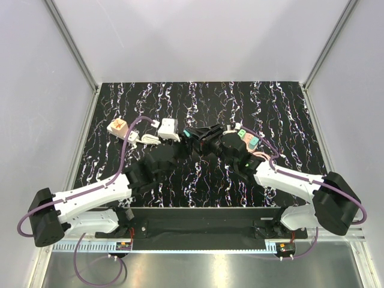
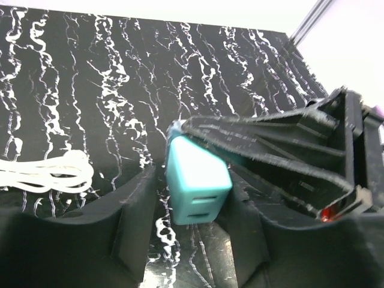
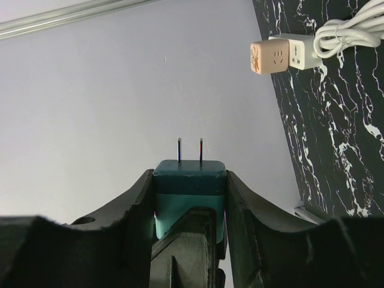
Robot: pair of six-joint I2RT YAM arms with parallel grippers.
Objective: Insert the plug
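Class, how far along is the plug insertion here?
Done: the teal two-prong plug is lifted, clamped in the right claw. In hand: the left claw brackets it; its grip is unclear. Left: carrying it to the peach socket cube, far-left, and pushing it in.

The plug (image 1: 191, 132) sits at the table's (image 1: 282, 108) middle, between the right gripper's (image 3: 190, 180) jaws; the left gripper (image 2: 193, 204) flanks it from the near left; the socket cube (image 1: 117, 126) lies well left of it, the coiled cable (image 1: 147, 141) between cube and plug.

One teal plug (image 2: 195, 180), one peach cube (image 1: 118, 126), one white adapter (image 1: 168, 128), one coiled cable (image 1: 146, 141), one teal-pink block (image 1: 246, 139).
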